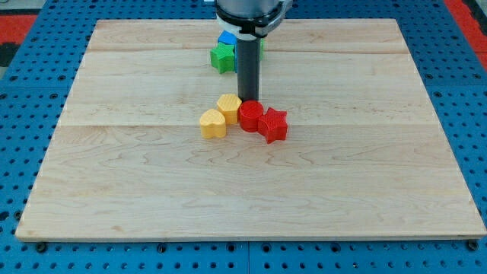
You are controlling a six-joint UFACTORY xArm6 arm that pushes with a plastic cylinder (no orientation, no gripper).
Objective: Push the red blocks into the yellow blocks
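Note:
A red round block (249, 116) and a red star block (273, 124) lie side by side near the board's middle, touching. A yellow hexagon block (229, 107) touches the red round block's left side. A yellow heart-shaped block (213, 123) sits just left and below the hexagon, touching it. My tip (249, 100) stands at the top edge of the red round block, right of the yellow hexagon.
A green block (223, 58) and a blue block (226, 38) sit near the view's top, left of the rod and partly hidden by it. The wooden board (114, 167) rests on a blue pegboard surface (23, 114).

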